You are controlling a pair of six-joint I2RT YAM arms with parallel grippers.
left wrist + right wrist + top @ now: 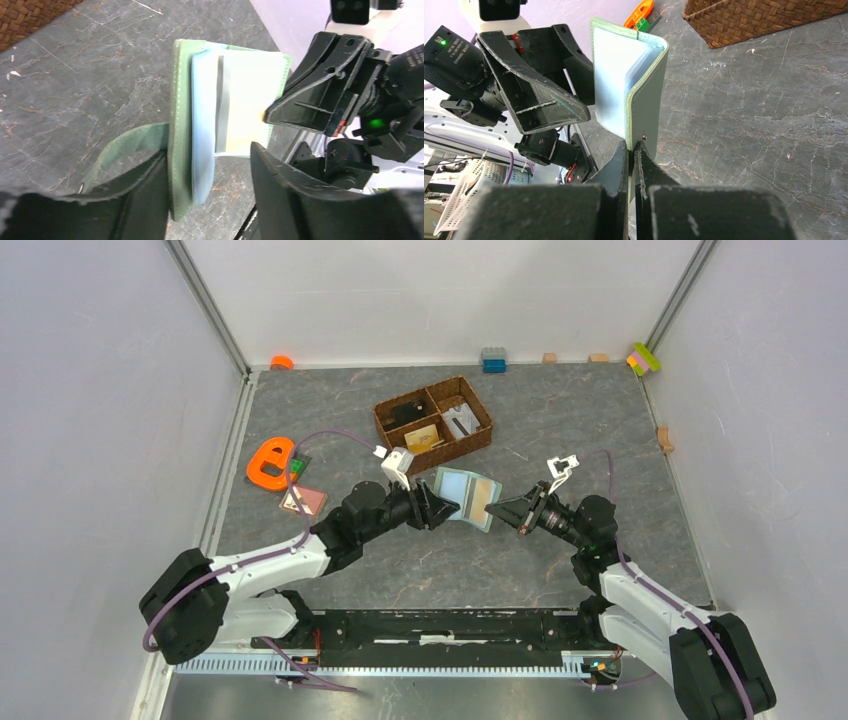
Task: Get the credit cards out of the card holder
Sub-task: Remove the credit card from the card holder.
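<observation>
The card holder (pixel 458 490) is held open above the table between both arms, sage-green outside (pixel 180 125) and pale blue inside (pixel 611 75). A tan-orange credit card (pixel 485 492) sits in its right half and looks washed out pale in the left wrist view (pixel 247 105). My right gripper (pixel 497 508) is shut on the holder's green edge (pixel 631 147). My left gripper (pixel 447 508) is open, its jaws wide apart around the holder's left leaf (pixel 210 160), which rests against the left finger (pixel 145 200). A pinkish-brown card (pixel 303 501) lies on the table to the left.
A brown wicker divided basket (pixel 433 421) stands just behind the holder. An orange e shape (pixel 268 462) lies at the left, near the pinkish card. Small coloured blocks (pixel 493 360) line the back wall. Grey walls close in both sides.
</observation>
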